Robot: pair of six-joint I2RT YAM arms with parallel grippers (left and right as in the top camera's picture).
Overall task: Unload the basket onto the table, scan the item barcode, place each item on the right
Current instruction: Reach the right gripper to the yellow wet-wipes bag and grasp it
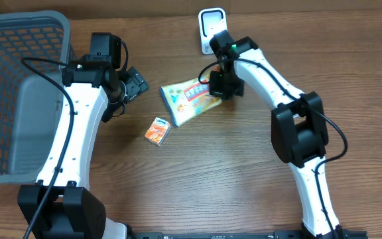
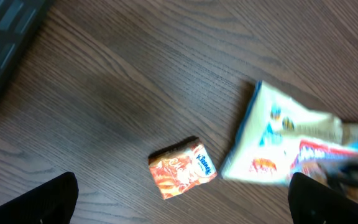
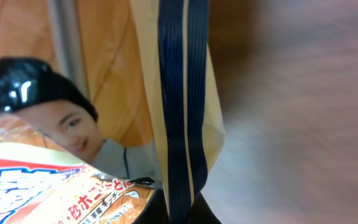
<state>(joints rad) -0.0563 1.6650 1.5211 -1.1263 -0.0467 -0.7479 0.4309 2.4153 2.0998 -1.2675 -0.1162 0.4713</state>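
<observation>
Overhead: snack bag (image 1: 186, 101) lies lengthwise toward right pincer (image 1: 219, 90).

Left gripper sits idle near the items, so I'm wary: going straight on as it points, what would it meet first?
Likely the orange tissue pack, centred ahead of the open left gripper in its wrist view; depth is unclear, so table might come first.

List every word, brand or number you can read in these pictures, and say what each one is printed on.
"Kleenex": on the white label of the small orange tissue pack.
Japanese lettering on the snack bag: cut off and blurred, so it cannot be read.
Barcode or numbers: none can be made out in any view.
White scanner: no legible text.
</observation>
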